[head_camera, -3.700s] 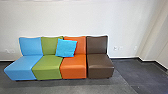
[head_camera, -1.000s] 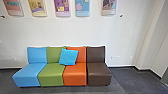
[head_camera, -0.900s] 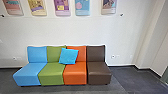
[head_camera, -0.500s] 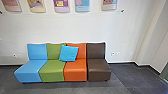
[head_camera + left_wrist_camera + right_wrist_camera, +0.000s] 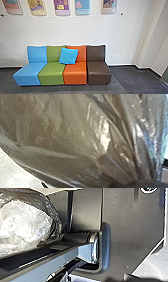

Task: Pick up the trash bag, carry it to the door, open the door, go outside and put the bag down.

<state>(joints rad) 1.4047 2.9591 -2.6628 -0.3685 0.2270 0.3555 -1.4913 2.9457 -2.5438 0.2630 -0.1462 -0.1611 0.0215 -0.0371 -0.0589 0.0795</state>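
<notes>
Left wrist view: bag (image 5: 62, 136) up close, a load to move gently

Beside that camera, the bag's thin, shiny film draws together in tight folds. The step looks like the carry, and those folds suggest that the left arm bears the load, but I cannot tell whether the left gripper or the right gripper is clenched or released. In the right wrist view, crumpled plastic, probably the same bag, lies close by the robot's plate (image 5: 132, 225) and jointed bar (image 5: 62, 260).

The head view faces a row of seats (image 5: 51, 75) with a blue cushion (image 5: 68, 55), set by a wall (image 5: 62, 30) with posters (image 5: 82, 6) above; dark floor (image 5: 127, 75) runs past the brown end. The door is best approached smoothly: soft starts, wide turns and enough room that the bag does not brush the seats. A sudden swing could press the film against the plate's edge and tear it. Lift by the gathered folds rather than the loose belly, with the bag's underside off the floor and the arm steady.
</notes>
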